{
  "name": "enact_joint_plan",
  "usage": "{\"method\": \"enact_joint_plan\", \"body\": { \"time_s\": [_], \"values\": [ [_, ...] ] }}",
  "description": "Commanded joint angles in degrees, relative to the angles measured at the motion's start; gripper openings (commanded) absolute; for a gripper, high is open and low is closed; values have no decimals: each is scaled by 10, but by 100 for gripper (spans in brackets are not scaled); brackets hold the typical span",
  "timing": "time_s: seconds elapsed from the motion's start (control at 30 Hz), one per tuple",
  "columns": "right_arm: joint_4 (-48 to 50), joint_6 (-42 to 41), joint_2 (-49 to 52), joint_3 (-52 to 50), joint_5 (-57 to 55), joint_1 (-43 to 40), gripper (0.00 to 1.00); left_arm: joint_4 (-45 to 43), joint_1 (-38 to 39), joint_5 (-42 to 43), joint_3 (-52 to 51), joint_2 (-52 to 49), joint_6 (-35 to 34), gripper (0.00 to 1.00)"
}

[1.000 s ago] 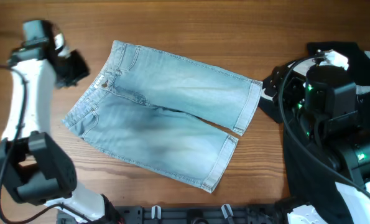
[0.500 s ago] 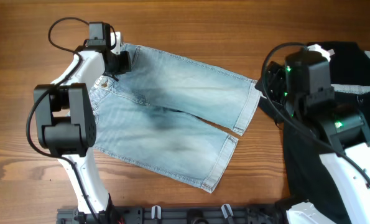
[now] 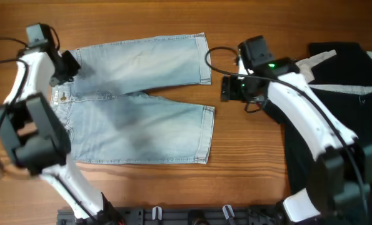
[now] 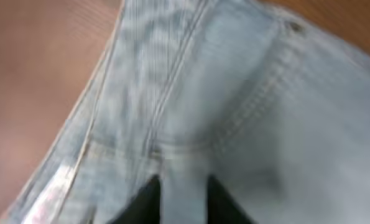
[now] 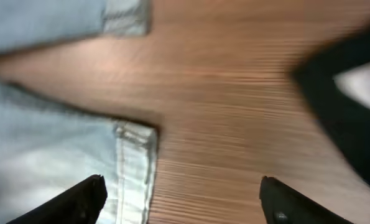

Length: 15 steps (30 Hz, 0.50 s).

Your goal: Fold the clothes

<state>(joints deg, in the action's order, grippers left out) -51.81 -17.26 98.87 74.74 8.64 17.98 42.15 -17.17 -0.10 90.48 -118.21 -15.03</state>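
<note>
Lying flat: pale blue denim shorts (image 3: pixel 135 125) are spread on the wooden table (image 3: pixel 173 19), with the waistband (image 3: pixel 64 106) to the left and both legs pointing right.
Left gripper: the left gripper (image 3: pixel 67 62) sits at the far corner of the waistband. In its wrist view (image 4: pixel 181 186) the fingers are drawn narrow with denim between them, but it looks to have let go of the cloth and to be opening above it, though the picture is blurred.
Right gripper: the right gripper (image 3: pixel 226 89) hangs just beyond the leg ends. Its wrist view (image 5: pixel 181 186) shows the fingers wide apart and holding nothing, over bare wood just beside the lower leg hem (image 5: pixel 135 162).
Nearby: a black-and-white garment (image 3: pixel 342 59) lies well to the right, apart from the shorts.
Risk, one-sided pull: no part of the shorts looks held. A tug from the waistband corner alone could drag or skew the whole garment instead of folding it.
Risk, weak pinch: a thin pinch of denim may slip out on a lift.
Risk, missed hem: the right fingers are over the table, not over cloth. Closing there would catch nothing or scrape the wood.
Risk, uneven fold: the legs lie slightly splayed, so the edges may not meet.
Writing and brands: none can be read. A metal rivet (image 4: pixel 291 26) shows no marking at this blur.
</note>
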Motion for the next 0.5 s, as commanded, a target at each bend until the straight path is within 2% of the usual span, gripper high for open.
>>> {"method": "enact_joint_plan", "body": {
  "time_s": [0.0, 0.1, 0.2, 0.33, 0.4, 0.47],
  "values": [
    [1, 66, 58, 7, 60, 15, 83, 64, 3, 12, 18, 167, -10, 32],
    [31, 69, 124, 7, 63, 17, 72, 143, 5, 33, 18, 280, -24, 37],
    [55, 123, 160, 6, 109, 23, 72, 195, 9, 42, 18, 346, -24, 46],
    [107, 165, 174, -2, 160, 38, 70, 266, 9, 29, 18, 380, -19, 48],
    [124, 172, 174, -9, 188, 45, 56, 303, 9, 16, 18, 381, -17, 48],
    [111, 143, 174, -10, 143, 45, 14, 336, 9, 2, 18, 381, -17, 45]
  ]
}}
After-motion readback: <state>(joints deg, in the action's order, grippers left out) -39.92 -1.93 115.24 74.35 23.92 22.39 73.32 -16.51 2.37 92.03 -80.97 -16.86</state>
